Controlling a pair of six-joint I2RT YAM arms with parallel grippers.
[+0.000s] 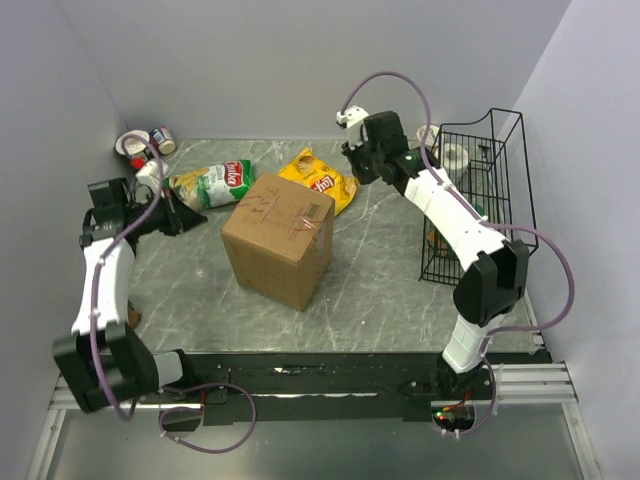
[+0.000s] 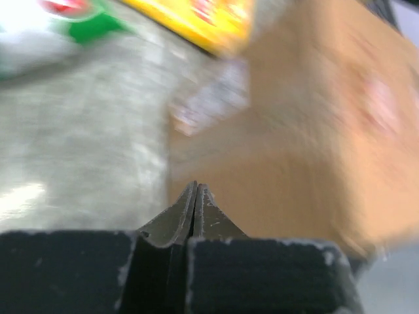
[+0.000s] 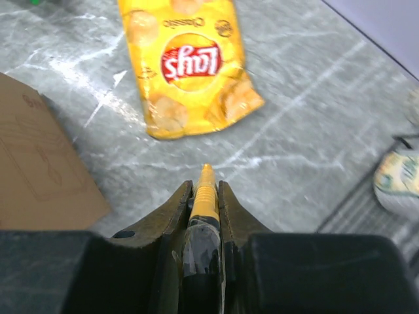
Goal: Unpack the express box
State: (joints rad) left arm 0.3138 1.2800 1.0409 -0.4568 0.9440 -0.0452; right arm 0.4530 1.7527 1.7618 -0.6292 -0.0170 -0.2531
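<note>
The right gripper [image 3: 205, 186] clamps a yellow tool [image 3: 205, 196] above the grey marbled table [image 3: 314, 131], a yellow Lay's bag [image 3: 190, 65] ahead, the express box [image 3: 39, 170] at left.

1. At mid-table: express box [image 1: 278, 238].
2. Behind it to the left: snack bag [image 1: 212, 184]; behind it to the right: chip bag [image 1: 322, 180].
3. In the far left corner: cans [image 1: 148, 142].
4. Along the right edge: wire basket [image 1: 480, 190].
5. Left of the box: left gripper [image 2: 195, 190].
6. Between chip bag and basket: right gripper [image 3: 205, 188], slim tool [image 3: 203, 208] pinched between its fingers.

Tight behind, open in front
Green bag [image 1: 212, 183] and yellow bag [image 1: 322, 180] crowd the express box [image 1: 278, 238] from behind; wire basket [image 1: 480, 190] walls the right.
</note>
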